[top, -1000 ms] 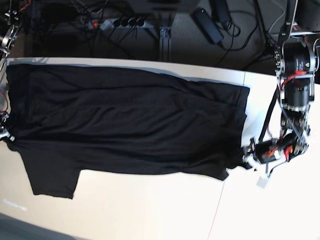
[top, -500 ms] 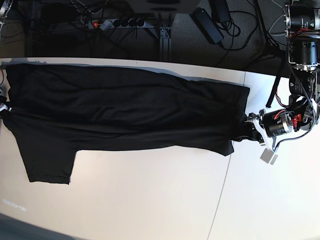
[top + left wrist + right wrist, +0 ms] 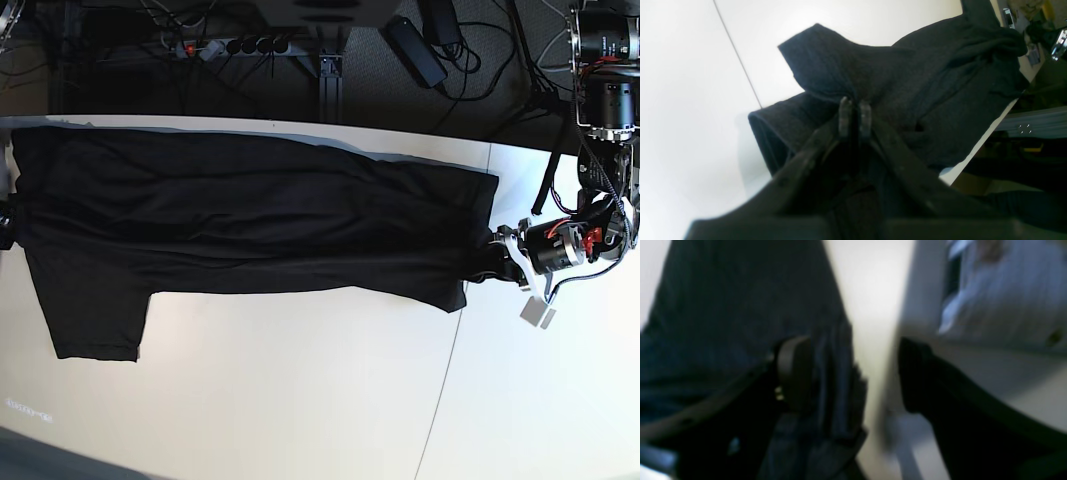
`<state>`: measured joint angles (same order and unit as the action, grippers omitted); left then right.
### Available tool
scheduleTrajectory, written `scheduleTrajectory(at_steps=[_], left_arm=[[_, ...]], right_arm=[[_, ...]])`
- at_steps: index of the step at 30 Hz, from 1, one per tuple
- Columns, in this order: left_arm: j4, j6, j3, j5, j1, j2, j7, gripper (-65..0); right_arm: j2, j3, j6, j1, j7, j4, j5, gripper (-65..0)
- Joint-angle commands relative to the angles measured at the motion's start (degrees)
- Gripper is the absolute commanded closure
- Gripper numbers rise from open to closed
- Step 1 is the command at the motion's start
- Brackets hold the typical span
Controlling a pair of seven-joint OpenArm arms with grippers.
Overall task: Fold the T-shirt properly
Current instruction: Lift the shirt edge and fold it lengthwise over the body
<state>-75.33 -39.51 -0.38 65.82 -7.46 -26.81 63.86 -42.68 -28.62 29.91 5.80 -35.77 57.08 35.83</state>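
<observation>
The black T-shirt (image 3: 250, 225) lies stretched lengthwise across the white table (image 3: 300, 400), with one sleeve (image 3: 95, 320) sticking out toward the front left. Its rainbow neck band is hidden. My left gripper (image 3: 497, 252) is at the shirt's right end. In the left wrist view it (image 3: 855, 116) is shut on a bunched fold of the black fabric (image 3: 907, 83). My right gripper (image 3: 853, 373) is at the shirt's left end, almost out of the base view. Its jaws stand wide apart, with a fold of fabric (image 3: 836, 380) against the left finger (image 3: 795, 373). That view is blurred.
The table's far edge (image 3: 300, 130) runs just behind the shirt, with a power strip (image 3: 240, 45) and cables on the dark floor beyond. A thin seam (image 3: 445, 390) crosses the table at the right. A white tag (image 3: 537, 313) hangs under the left arm.
The left gripper moved toward the far side with the shirt's right end and now holds still. The shirt's front edge and sleeve drew back and left. The right gripper slid off the left edge.
</observation>
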Motion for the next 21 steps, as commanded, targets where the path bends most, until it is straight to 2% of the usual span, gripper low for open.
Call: scheduleTrajectory(at_steps=[1,5,8,13,21], left_arm=[[-0.96,-0.49,-0.33,1.2,-0.96,-0.81,-0.92,0.0],[-0.96,-0.49,-0.33,1.22,-0.76,-0.83,-0.76,0.0],[-0.96,-0.49,-0.33,1.22,-0.76,-0.85,-0.59,0.0],[-0.96,-0.49,-0.33,1.25,-0.74,-0.85,-0.59,0.0],[-0.96,-0.49,-0.33,2.34,-0.61,-0.85,-0.59,0.0]], right_arm=[[-1.18,-0.46,3.08,2.73,1.49,0.52,-1.36,-39.8],[0.66,0.02,2.36,9.31,2.49,-5.68,-6.84,-39.6],[0.9,0.04,1.86,14.64,6.14,-15.5,-9.62,-39.6],[0.94,0.04,1.79,21.31,9.05,-30.23,-10.91,-39.4],[3.37,0.04,1.81,24.22,9.07,-32.46,-13.68,-39.4]])
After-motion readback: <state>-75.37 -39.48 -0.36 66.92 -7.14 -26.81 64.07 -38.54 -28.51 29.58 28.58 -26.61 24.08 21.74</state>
